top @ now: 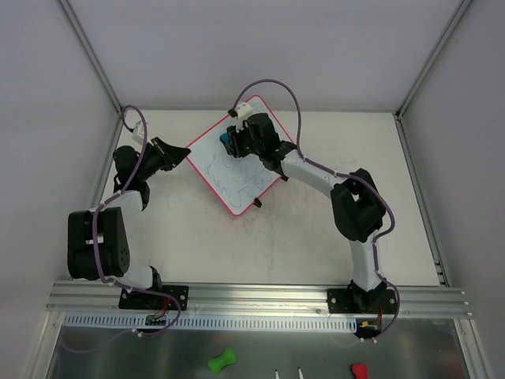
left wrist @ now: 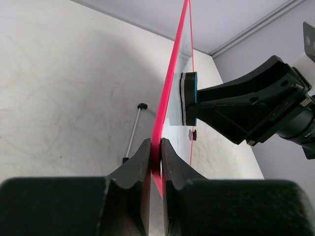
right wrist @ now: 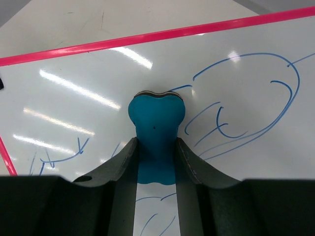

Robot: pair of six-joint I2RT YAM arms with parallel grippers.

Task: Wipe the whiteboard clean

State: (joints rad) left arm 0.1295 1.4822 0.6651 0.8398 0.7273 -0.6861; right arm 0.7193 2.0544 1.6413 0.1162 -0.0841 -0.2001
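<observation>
The whiteboard (top: 237, 185), white with a pink-red frame and blue scribbles (right wrist: 246, 98), lies turned like a diamond at the back middle of the table. My left gripper (top: 183, 152) is shut on its left frame edge (left wrist: 156, 152), which the left wrist view shows edge-on. A small blue bone-shaped eraser (right wrist: 156, 123) is pressed flat on the board's upper part, and my right gripper (right wrist: 156, 147) is shut on its narrow waist. In the top view the eraser (top: 226, 143) shows beside the right gripper (top: 233, 142). From the left wrist the eraser (left wrist: 188, 98) shows its layered felt side against the board.
A thin white rod with black ends (left wrist: 133, 132) is under the board. A metal rail (top: 260, 296) runs along the near edge. Below it lie a green bone-shaped piece (top: 222, 361) and a red piece (top: 359, 369). Grey walls enclose the table.
</observation>
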